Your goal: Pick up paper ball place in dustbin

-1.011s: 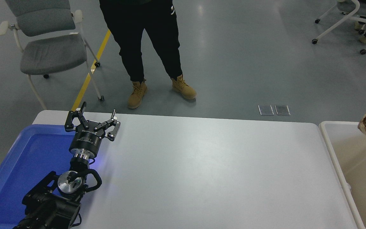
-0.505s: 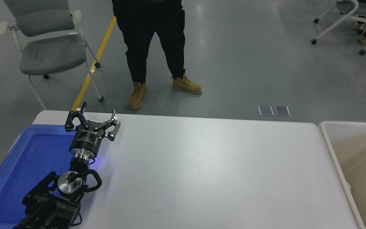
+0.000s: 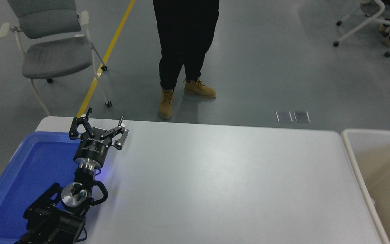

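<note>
White counter point(image 3: 215, 183), bin at 3 o'clock.
Your left pincer point(image 3: 98, 130) sits parked at 9 o'clock, fingers spread, over the blue tray point(image 3: 29, 169); the dustbin point(image 3: 354, 162) shows no paper ball; the right pincer is out of sight.

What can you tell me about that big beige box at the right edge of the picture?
The dustbin is a large rectangular container, seemingly plastic, with a thick white rounded rim and smooth tan inner walls. Only its left part shows; the rest runs off the picture's right and bottom edges. It stands upright and open-topped right beside the white table, its rim close along the table's right edge. Nothing can be seen in the part of its inside that shows, and no gripper is near it.
</note>
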Controlling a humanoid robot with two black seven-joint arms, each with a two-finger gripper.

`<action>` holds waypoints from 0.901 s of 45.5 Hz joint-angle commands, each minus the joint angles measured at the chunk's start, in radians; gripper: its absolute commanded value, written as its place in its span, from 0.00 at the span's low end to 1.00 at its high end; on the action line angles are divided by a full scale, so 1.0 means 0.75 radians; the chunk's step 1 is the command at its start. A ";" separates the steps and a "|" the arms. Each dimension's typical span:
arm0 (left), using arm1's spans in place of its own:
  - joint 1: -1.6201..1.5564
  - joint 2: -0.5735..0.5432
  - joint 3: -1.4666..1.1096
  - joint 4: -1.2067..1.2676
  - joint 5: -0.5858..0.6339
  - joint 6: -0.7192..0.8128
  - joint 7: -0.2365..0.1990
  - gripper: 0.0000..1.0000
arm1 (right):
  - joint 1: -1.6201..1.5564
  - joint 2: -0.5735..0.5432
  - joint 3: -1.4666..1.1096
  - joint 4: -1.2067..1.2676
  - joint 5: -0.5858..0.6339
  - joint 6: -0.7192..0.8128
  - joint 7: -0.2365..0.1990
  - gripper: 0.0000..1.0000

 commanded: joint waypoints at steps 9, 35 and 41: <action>0.000 0.000 0.000 0.000 0.000 0.000 0.000 0.99 | -0.268 0.192 0.525 -0.125 0.055 -0.187 -0.010 0.06; 0.000 0.000 0.000 0.000 0.000 0.000 0.000 0.99 | -0.399 0.241 0.525 -0.086 0.114 -0.244 -0.018 0.21; 0.000 0.000 0.000 0.000 0.000 0.000 0.000 0.99 | -0.401 0.241 0.527 -0.086 0.114 -0.244 -0.018 0.31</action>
